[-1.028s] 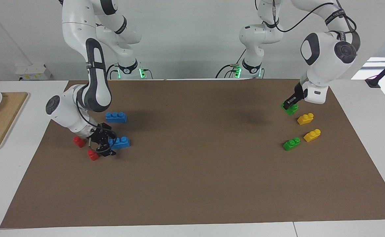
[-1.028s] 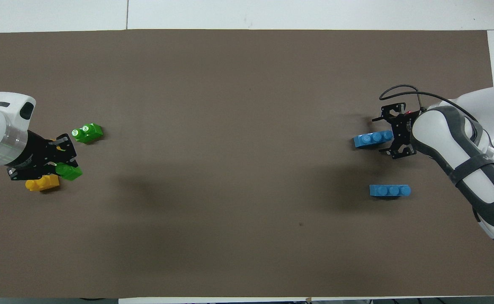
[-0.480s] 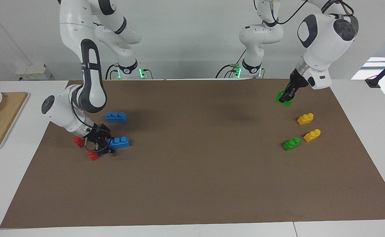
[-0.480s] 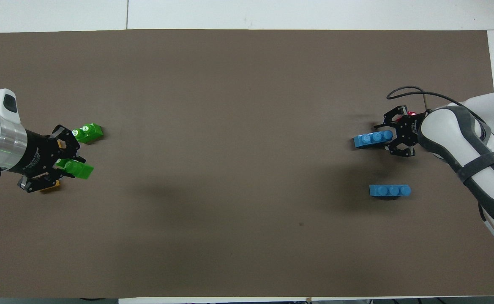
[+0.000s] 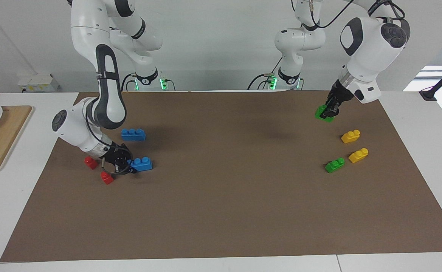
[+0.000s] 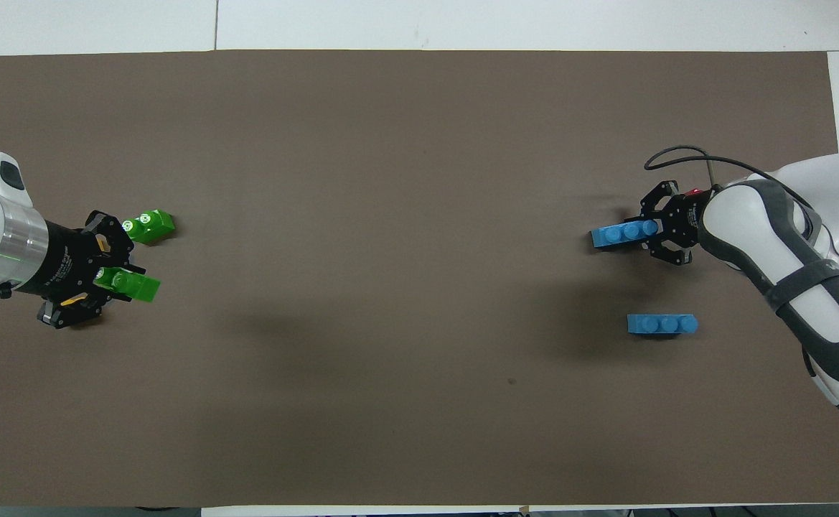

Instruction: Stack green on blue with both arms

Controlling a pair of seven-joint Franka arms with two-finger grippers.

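- Green brick (image 5: 324, 113), held: left gripper (image 5: 330, 111) is clamped on it, up in the air over the brown mat (image 5: 228, 181) nr the left arm's end. It hangs tilted, sticking out past the fingertips twd the table's middle in overhead view (image 6: 132, 286).
- Landmark = spare green brick (image 5: 335, 165), lying on the mat. Two yellow bricks (image 5: 351, 136) (image 5: 358, 155) sit just beside it, both nearer the robots, w/ the held green over the mat close by.
- Blue brick (image 5: 141, 164) lies well apart from the spare green, at the right arm's end. Right gripper (image 5: 124, 165) is down at mat level w/ its jaws closed onto one end of it; the rest pokes out twd the table's middle. Can't tell if it's lifted off the mat yet.
- Second blue brick (image 5: 133, 134) sits free, nearer the robots than the gripped one. Two red bricks (image 5: 91, 162) (image 5: 107, 177) lie by the right gripper.
- Key relation, my read: blue's long axis runs along the table's length, free end pointing at the green, and each arm has the brick nearest it. Both must come to the middle, green over blue's studs, axes lined up.
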